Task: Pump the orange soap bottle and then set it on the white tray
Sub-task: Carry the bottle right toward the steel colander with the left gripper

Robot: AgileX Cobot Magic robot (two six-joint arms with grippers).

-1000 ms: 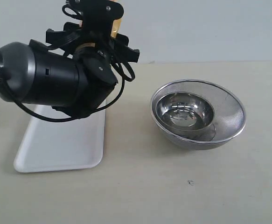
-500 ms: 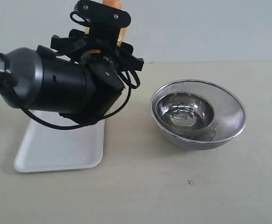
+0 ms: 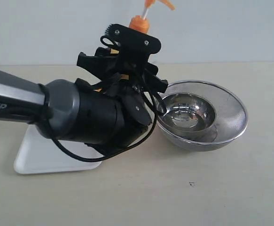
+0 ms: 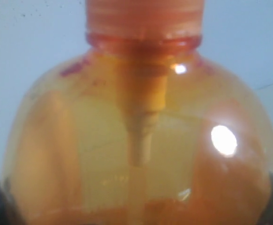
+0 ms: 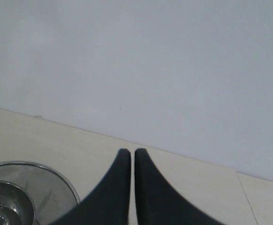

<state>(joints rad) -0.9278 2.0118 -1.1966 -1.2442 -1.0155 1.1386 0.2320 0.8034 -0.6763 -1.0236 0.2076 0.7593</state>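
The orange soap bottle point(image 4: 141, 140) fills the left wrist view, its rounded shoulder and orange collar close to the lens. In the exterior view only its collar and pump head point(image 3: 140, 21) show above the black left gripper point(image 3: 127, 66), which is shut on the bottle and hides its body. The bottle stands upright, left of the steel bowls. The white tray point(image 3: 33, 160) lies at the left, mostly covered by the left arm. My right gripper point(image 5: 132, 152) is shut with nothing between its fingers and hovers over bare table beside the bowls.
Two nested round steel bowls point(image 3: 200, 115) sit right of centre, touching distance from the left gripper; their rim point(image 5: 42, 171) shows in the right wrist view. A pale wall stands behind the table. A small dark speck point(image 3: 191, 184) marks the tabletop.
The left arm has swung to the right with the bottle, from over the tray's far end to beside the bowls. The pump head now shows above the gripper.
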